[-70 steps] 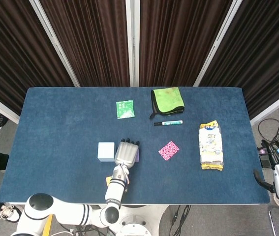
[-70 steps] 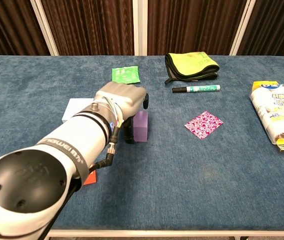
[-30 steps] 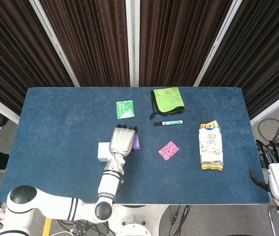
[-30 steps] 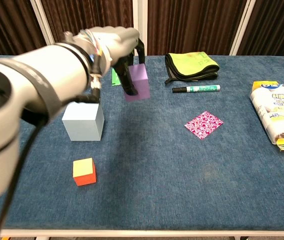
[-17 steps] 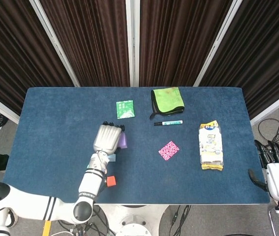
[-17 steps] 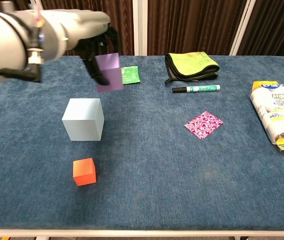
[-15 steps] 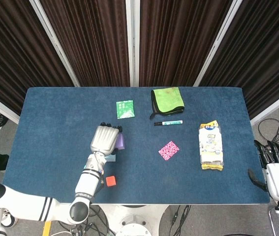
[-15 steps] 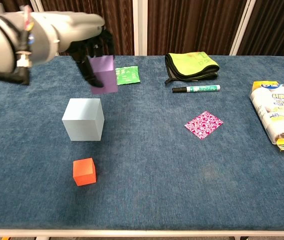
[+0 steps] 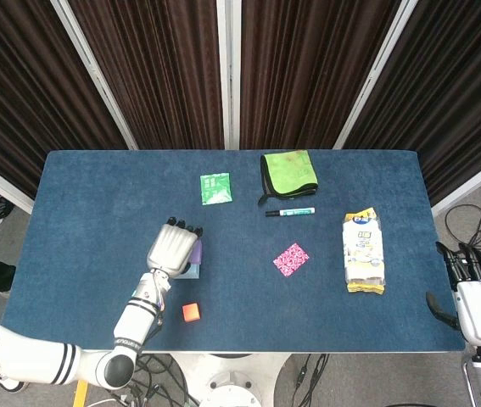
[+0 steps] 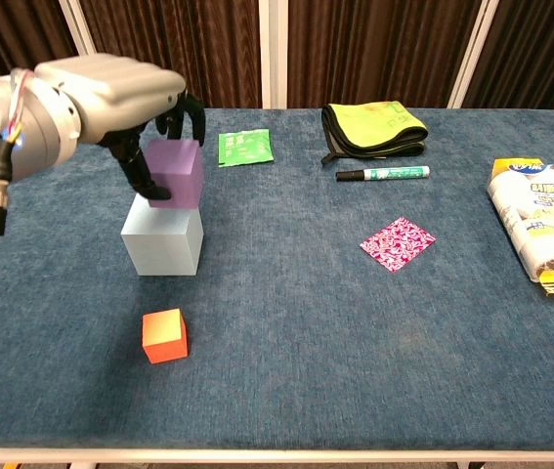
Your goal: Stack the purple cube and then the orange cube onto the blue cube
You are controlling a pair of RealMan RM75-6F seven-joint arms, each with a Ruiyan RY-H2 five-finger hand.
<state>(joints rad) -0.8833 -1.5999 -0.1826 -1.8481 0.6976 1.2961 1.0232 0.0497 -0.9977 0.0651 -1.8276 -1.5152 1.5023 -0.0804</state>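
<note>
My left hand (image 10: 125, 98) (image 9: 170, 249) grips the purple cube (image 10: 176, 172) from its left side and holds it just over the top of the pale blue cube (image 10: 162, 239); whether the two cubes touch I cannot tell. In the head view the hand hides most of both cubes, with a sliver of purple cube (image 9: 197, 252) showing at its right. The orange cube (image 10: 164, 335) (image 9: 191, 312) sits alone on the cloth, nearer the front edge. My right hand (image 9: 478, 297) hangs beyond the table's right end, fingers apart, holding nothing.
A green packet (image 10: 244, 148), a folded green cloth (image 10: 372, 128), a marker pen (image 10: 382, 174), a pink patterned square (image 10: 398, 242) and a yellow-white snack bag (image 10: 541, 229) lie on the blue table (image 10: 355, 371), all right of or behind the cubes.
My left hand lifted the purple cube off the table, carried it left and brought it over the blue cube's top. The right hand barely moved.
</note>
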